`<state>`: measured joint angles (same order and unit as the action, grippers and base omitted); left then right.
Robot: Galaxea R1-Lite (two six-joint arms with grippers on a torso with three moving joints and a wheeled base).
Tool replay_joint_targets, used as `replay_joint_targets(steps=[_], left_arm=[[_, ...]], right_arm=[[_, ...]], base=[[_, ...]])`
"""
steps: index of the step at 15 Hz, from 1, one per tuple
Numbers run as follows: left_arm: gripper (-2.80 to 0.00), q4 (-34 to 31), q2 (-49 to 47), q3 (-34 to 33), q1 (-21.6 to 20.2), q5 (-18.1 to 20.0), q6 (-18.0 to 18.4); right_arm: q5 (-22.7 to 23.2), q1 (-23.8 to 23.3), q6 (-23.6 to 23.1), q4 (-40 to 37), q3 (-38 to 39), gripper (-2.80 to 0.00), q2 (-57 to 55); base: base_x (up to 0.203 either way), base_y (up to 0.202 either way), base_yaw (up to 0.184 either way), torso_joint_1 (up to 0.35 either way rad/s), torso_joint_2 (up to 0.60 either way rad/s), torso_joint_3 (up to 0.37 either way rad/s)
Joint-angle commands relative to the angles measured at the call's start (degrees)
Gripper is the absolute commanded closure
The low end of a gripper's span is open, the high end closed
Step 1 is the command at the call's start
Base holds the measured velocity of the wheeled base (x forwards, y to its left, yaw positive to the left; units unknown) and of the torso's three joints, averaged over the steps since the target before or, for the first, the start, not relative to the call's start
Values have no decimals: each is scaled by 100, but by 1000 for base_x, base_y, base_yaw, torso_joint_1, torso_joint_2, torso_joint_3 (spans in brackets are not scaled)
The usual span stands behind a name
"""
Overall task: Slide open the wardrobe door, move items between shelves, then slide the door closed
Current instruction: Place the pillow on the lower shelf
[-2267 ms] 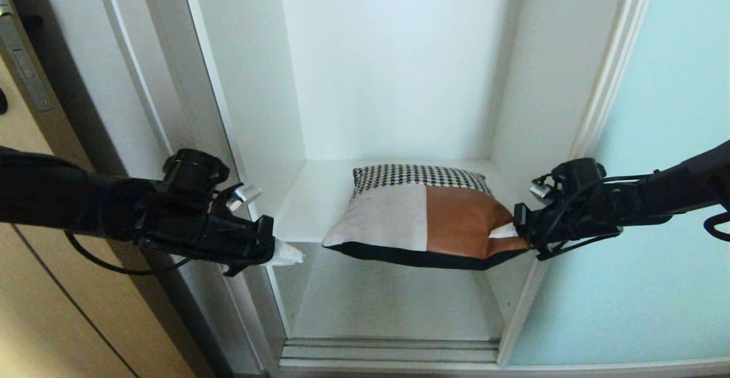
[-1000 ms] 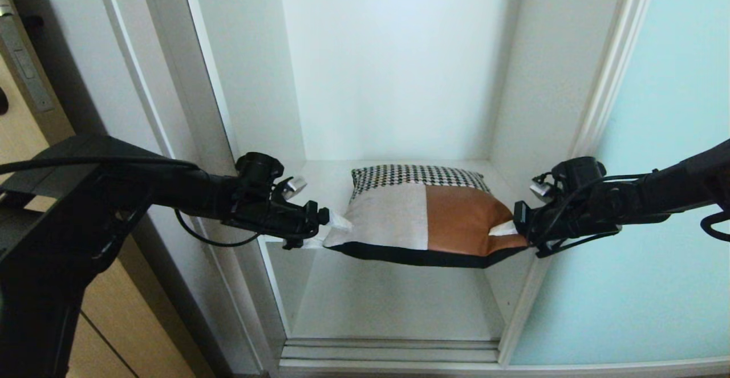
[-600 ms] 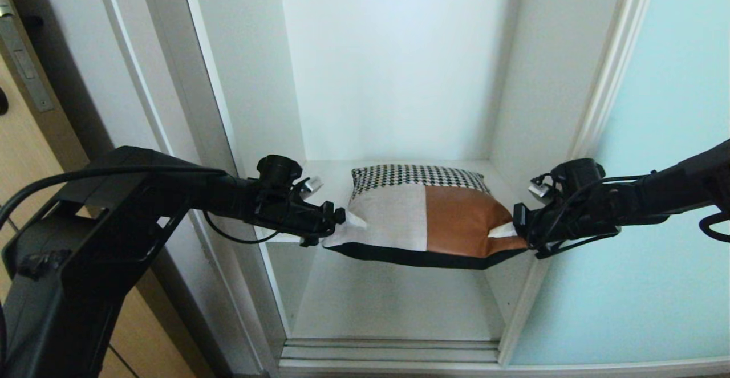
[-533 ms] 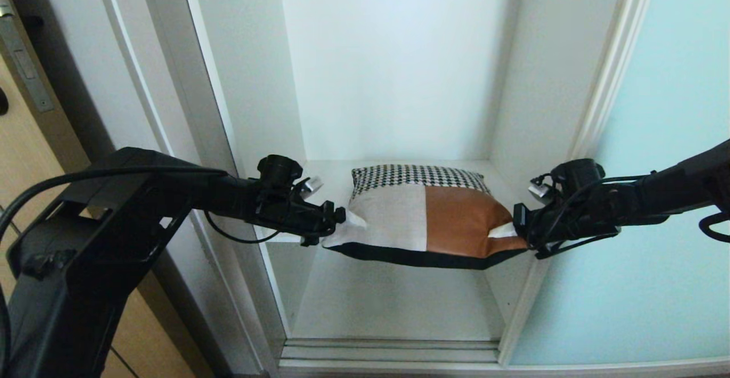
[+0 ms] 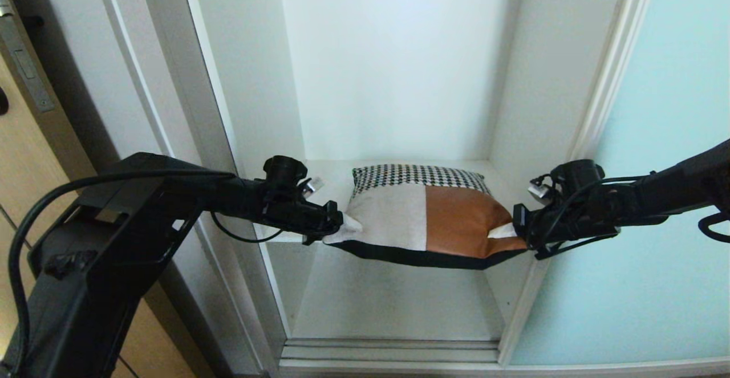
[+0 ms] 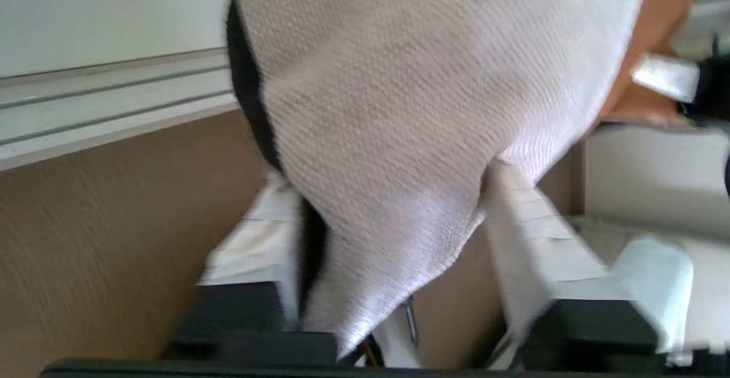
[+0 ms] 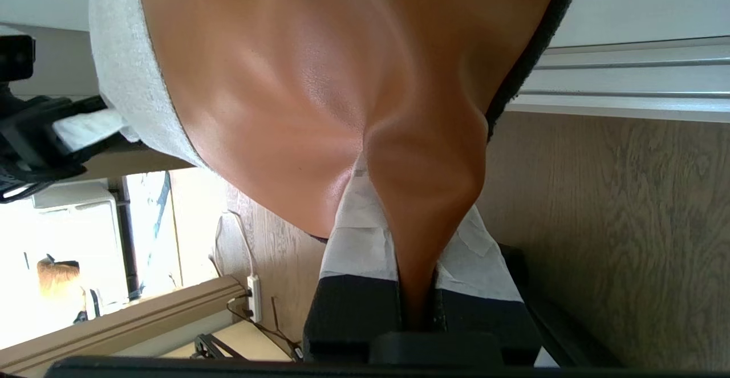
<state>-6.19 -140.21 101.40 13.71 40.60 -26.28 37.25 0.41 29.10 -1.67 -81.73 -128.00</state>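
The patchwork cushion (image 5: 422, 215) lies on the white shelf (image 5: 308, 207), its front edge hanging past the shelf's front. My left gripper (image 5: 342, 228) is at its cream left corner. In the left wrist view the jaws (image 6: 385, 178) stand apart around that corner of the cushion (image 6: 399, 110), one finger against the dark back and a gap beside the other. My right gripper (image 5: 505, 232) is shut on the rust-orange right corner, which is pinched between its pads (image 7: 416, 195). The sliding wardrobe door (image 5: 656, 195) stands pushed to the right, so the compartment is open.
A lower white shelf (image 5: 388, 304) lies under the cushion, with the door track (image 5: 388, 352) in front of it. White side walls close the compartment on both sides. A tan wooden door (image 5: 34, 155) stands at far left. Wood-grain floor (image 7: 616, 224) lies below.
My left arm has reached in from the left to the cushion's cream corner, and its jaws have narrowed around it. The right gripper and the cushion have stayed put.
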Motion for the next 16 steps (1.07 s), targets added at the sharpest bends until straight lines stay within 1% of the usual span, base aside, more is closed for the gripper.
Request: replay_joint_targets(steps=[1,2,4,7,9,11,12,13,14,16], left_arm=[[0,1,-26,137,0,-17,-262],[0,4,2,152,4,-30,-339],[0,-12,112,137,8,-69,-346],[0,19,321,-83,42,-66,-360],[0,268,745,-501,93,-75,-360],[0,575,1256,-990,264,-81,-387],[0,643,1450,-1158,405,-101,-441],[0,676,1568,-1298,540,-204,-502],[0,687,1659,-1433,592,-308,-532],[0,744,1945,-1841,690,-376,-563]], right_arm=[[19,2,17,0,-10,0,-14],[19,2,14,-6,-17,0,-14],[19,2,8,9,-10,0,-14],[54,2,11,4,53,0,150],[137,4,10,-30,145,0,411],[245,49,16,-49,296,0,783],[269,91,15,-51,407,0,940],[281,130,22,-55,527,0,1085],[286,156,23,-54,675,0,1251],[288,194,4,-44,1009,0,1609]], base=[[0,0,0,0,0,0],[0,0,0,0,0,0],[0,0,0,0,0,0],[0,0,0,0,0,0],[0,0,0,0,0,0],[0,0,0,0,0,0],[0,0,0,0,0,0],[0,0,0,0,0,0],[0,0,0,0,0,0],[0,0,0,0,0,0]])
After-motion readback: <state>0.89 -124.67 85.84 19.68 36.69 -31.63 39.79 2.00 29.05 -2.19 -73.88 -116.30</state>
